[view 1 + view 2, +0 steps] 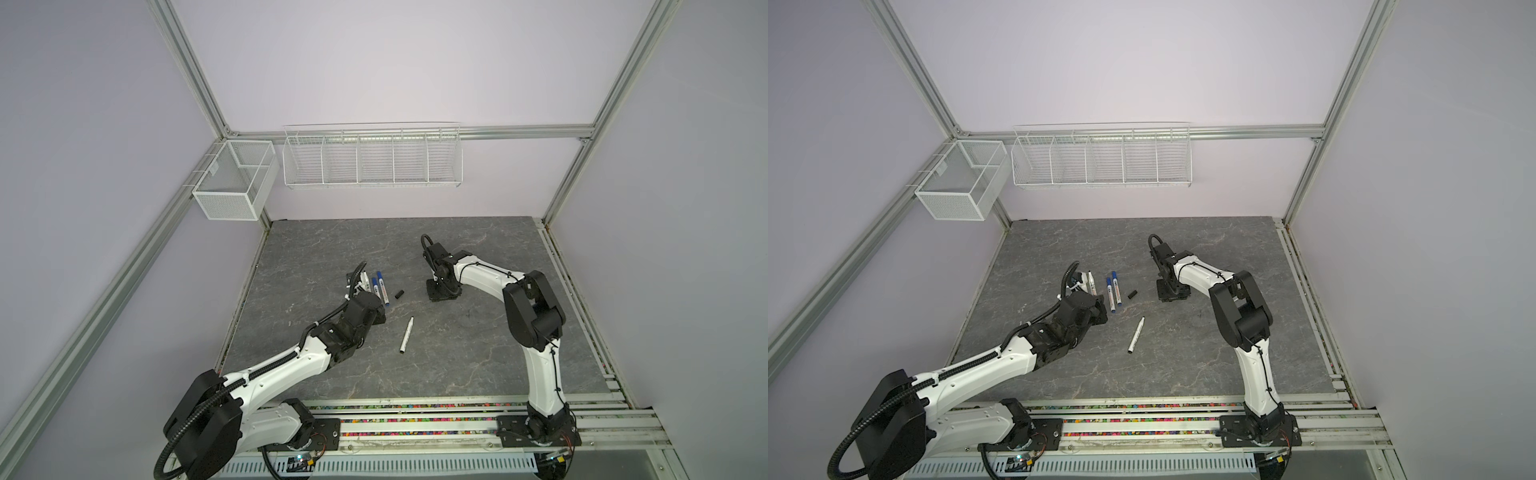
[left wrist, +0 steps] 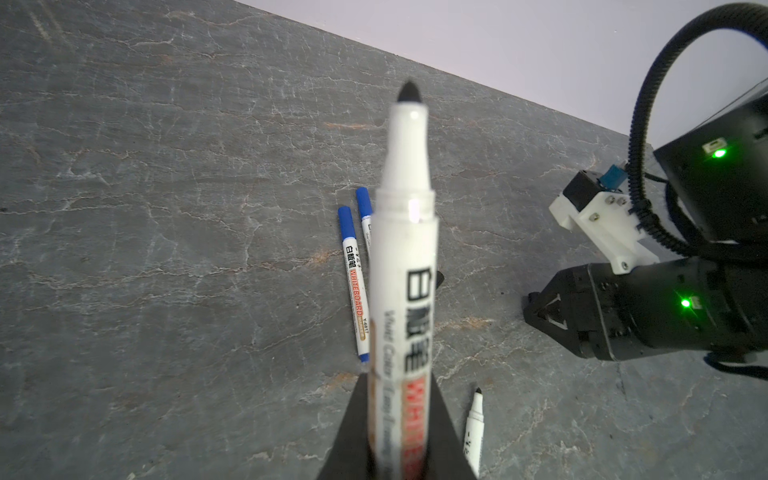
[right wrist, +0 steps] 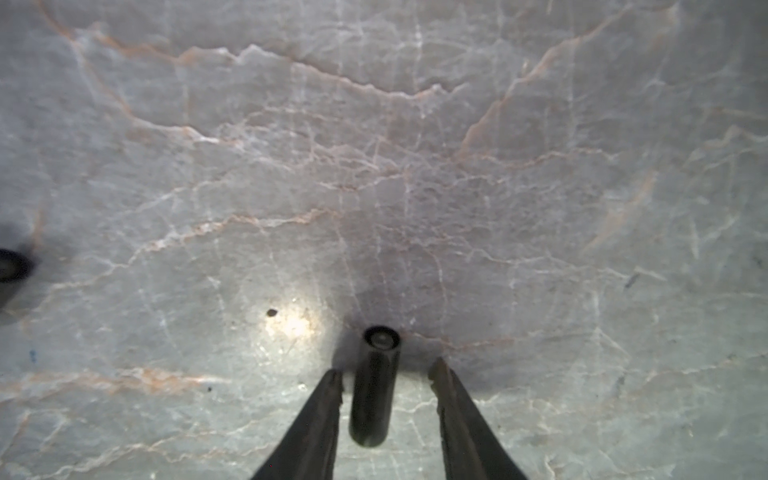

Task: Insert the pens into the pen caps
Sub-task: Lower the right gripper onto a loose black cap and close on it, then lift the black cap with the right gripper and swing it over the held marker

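- Our right gripper (image 3: 386,368) stood open, low over the table (image 3: 415,166), its fingers (image 3: 320,415) straddling a black cap (image 3: 374,386) that lay flat, a gap showing on each side.
- Our left gripper (image 2: 399,374) was clenched on an uncapped black-tipped pen (image 2: 405,257), nib pointing away from the wrist.
- We judged that closing off-centre could roll the cap away or pinch it skewed, leaving its mouth hard for the nib to meet.
- Further out lay a second black cap (image 1: 400,294), a loose uncapped pen (image 1: 406,335) and two blue-capped pens (image 1: 380,289); we judged that a wide swing with the held pen could scatter them.
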Robot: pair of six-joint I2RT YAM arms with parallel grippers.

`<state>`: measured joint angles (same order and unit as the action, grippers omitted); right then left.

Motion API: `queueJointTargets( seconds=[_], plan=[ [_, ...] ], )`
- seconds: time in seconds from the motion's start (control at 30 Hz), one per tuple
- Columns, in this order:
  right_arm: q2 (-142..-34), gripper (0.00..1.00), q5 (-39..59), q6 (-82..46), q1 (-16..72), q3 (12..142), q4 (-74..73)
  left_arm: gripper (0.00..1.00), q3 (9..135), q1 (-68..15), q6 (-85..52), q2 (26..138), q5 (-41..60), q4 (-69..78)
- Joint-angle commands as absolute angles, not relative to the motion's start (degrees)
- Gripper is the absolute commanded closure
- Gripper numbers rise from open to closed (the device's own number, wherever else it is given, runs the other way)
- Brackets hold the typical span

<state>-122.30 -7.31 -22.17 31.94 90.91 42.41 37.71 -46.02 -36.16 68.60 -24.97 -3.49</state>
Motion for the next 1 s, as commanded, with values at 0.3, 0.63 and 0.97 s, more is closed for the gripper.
queueJointTargets(
  seconds=[0.3,0.63,0.97],
  plan=[
    [-121.97,0.93,-2.24,-20.03,31.53,89.75,38.76,1.00,41.12,-46.11,-29.39,71.32,-14.74,-1.17],
    [-92.68,0.92,21.75,-19.60,28.36,73.84,18.44,1.00,40.54,-47.74,-20.29,70.21,-4.72,5.65],
    [-83.30,0.92,33.74,-26.62,29.51,67.86,3.80,1.00,40.70,-50.60,-18.02,73.08,-0.35,12.15]
  ],
)
